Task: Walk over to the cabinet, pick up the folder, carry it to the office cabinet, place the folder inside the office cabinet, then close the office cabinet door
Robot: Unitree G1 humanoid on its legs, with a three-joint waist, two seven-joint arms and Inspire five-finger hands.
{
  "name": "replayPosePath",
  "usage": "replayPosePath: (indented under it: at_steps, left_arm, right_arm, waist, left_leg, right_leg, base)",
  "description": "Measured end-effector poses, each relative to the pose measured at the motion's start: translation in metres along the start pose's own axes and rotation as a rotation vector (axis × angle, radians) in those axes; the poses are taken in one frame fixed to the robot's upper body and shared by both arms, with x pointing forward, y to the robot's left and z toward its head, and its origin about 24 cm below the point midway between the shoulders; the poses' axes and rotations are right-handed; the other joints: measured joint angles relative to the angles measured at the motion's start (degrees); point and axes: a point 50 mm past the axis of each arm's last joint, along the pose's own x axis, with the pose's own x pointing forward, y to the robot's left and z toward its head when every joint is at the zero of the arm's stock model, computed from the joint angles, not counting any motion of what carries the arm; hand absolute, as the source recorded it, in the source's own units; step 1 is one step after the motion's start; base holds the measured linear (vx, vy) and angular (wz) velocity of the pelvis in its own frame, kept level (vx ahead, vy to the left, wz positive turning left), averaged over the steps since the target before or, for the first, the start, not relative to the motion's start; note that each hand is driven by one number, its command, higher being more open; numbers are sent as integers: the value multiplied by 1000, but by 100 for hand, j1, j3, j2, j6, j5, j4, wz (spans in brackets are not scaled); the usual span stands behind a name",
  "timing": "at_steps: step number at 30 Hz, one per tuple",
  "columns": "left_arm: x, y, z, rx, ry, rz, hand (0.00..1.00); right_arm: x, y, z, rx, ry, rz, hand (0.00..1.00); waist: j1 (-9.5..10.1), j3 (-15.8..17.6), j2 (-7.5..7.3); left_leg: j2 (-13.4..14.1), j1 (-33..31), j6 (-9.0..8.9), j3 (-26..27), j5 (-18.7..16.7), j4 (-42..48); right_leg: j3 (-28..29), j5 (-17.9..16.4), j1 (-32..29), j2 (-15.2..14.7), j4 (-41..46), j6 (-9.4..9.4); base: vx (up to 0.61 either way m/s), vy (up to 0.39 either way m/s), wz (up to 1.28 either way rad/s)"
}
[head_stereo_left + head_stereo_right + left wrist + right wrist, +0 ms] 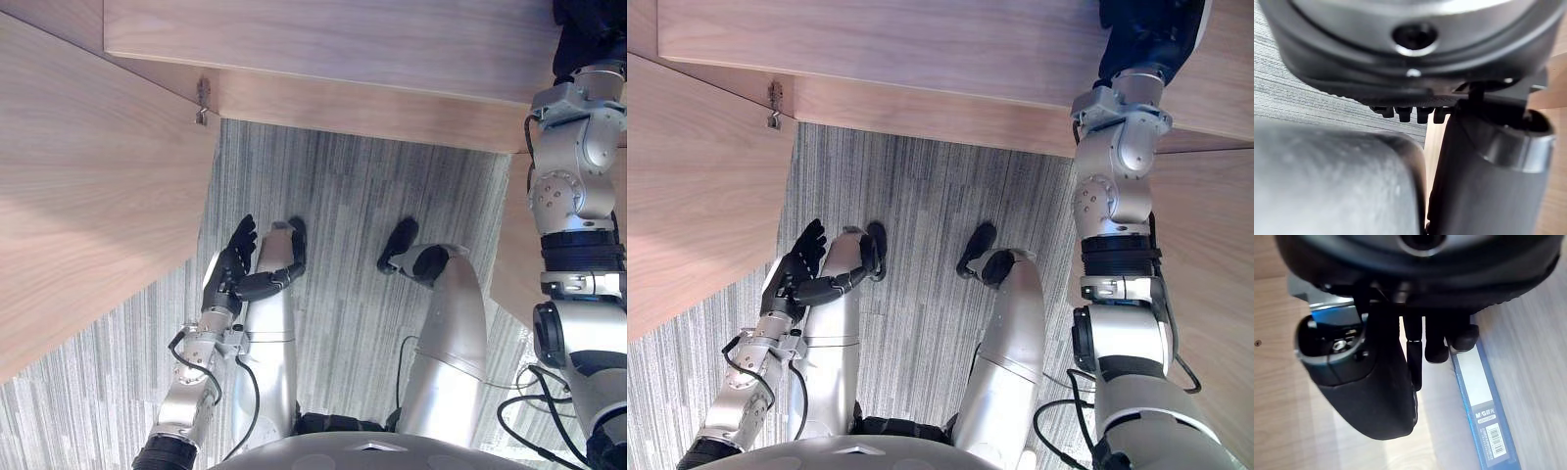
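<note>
Door [88,196]: open, at left. Left hand [227,269]: low over the carpet [362,215], fingers relaxed and spread, holding nothing. Right hand [1371,382]: raised into the cabinet [323,39], fingers curled closed, thumb clear, fingertips [1437,350] touching one end of the folder [1484,396]. The folder lies on the shelf [1283,406].

A big wooden cabinet door [88,196] stands open at 9 o'clock. A small metal catch [203,101] sits at 11 o'clock. The cabinet [343,39] runs along 12 o'clock. The left robot hand [230,269] hangs at 8 o'clock over the grey striped floor [353,196], fingers straight, holding nothing. The right robot hand [586,39] reaches up at 1 o'clock.
</note>
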Motion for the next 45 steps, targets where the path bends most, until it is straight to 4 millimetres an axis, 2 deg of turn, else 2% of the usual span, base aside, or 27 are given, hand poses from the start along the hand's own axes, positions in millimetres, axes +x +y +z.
replayPosePath:
  at_steps: [13, 18, 20, 22, 23, 25, 28, 31, 35, 40, 43, 45]
  left_arm:
    - [-3, -2, 1, -23, -17, -24, 100]
    - [-2, -3, 1, -25, -14, -20, 100]
    - [-3, -5, -3, -27, 2, -23, 100]
    - [-5, -5, -7, -39, 22, -10, 100]
    - [-5, -6, -8, -44, 24, -7, 100]
    - [-7, -9, -10, -53, 29, -4, 100]
    - [-8, -4, -9, -24, 23, 21, 100]
    - [-9, 2, -9, -31, 20, 73, 100]
    - [-11, 8, -14, 9, 37, 107, 100]
    - [-12, 14, -16, 33, 43, 113, 100]
    - [-13, 19, -23, 55, 76, 112, 100]
    - [-16, 26, -31, 77, 120, 111, 100]
  right_arm:
    - [27, 12, 13, -56, -19, 20, 0]
    - [21, 10, 13, -64, -16, 27, 0]
    - [4, 3, 6, -65, 0, 36, 0]
    - [-33, -3, -6, -20, 30, 45, 0]
    - [-43, -5, -9, -16, 35, 46, 0]
    - [-81, -11, -13, 0, 55, 39, 0]
    - [-136, -13, 2, 57, 48, 52, 0]
    - [-173, -14, 21, 111, 8, 80, 0]
    - [-203, -16, 29, 175, 30, 100, 0]
    - [-225, -2, 11, 280, 181, 182, 0]
    - [-241, 1, -16, 294, 348, 253, 0]
    - [-262, -8, -40, 263, 516, 253, 0]
  waist:
    - [16, 32, 65]
    - [39, 35, 61]
    - [71, 39, 58]
    - [67, 40, 55]
    - [66, 40, 54]
    - [31, 42, 43]
    - [-59, 41, 22]
    - [-219, 38, -78]
    - [-375, 8, -214]
    - [-473, -17, -261]
    - [-529, -76, -368]
    - [-568, -146, -496]
  left_leg:
    - [11, -192, -49, -50, 447, -445]
    - [20, -111, -73, -65, 651, -717]
    - [23, 16, -69, -75, 675, -798]
    - [42, 217, -82, -119, 663, -872]
    - [54, 269, -86, -121, 654, -894]
    - [65, 451, -79, -91, 617, -978]
    - [141, 627, -79, -1, 499, -1000]
    - [231, 704, -72, 87, 378, -919]
    - [326, 751, -60, 124, 143, -636]
    - [406, 802, -50, 144, 18, -467]
    - [404, 1089, -36, 196, -1, -550]
    - [402, 1476, -41, 245, 6, -803]
  right_leg:
    - [-334, 217, -73, -117, -415, 59]
    - [-465, 425, 51, -89, -711, 14]
    - [-516, 515, 202, -77, -805, -35]
    - [-578, 546, 452, -24, -922, -127]
    - [-582, 550, 509, 3, -965, -137]
    - [-580, 551, 683, 30, -1059, -139]
    - [-501, 530, 803, 119, -1142, -107]
    - [-384, 526, 799, 199, -1117, -109]
    - [-289, 393, 777, 241, -877, -127]
    - [-218, 364, 794, 321, -771, -149]
    - [-177, 371, 1033, 359, -856, -147]
    - [-185, 414, 1409, 421, -1117, -95]
  base:
    - [-58, -13, 0]
    - [-4, -15, 2]
    - [68, -23, 6]
    - [109, -12, 4]
    - [93, 7, -2]
    - [74, 20, -3]
    - [36, 21, -15]
    - [23, 19, -22]
    - [25, 18, -17]
    - [27, 17, -9]
    - [40, 12, -1]
    - [47, 13, 0]
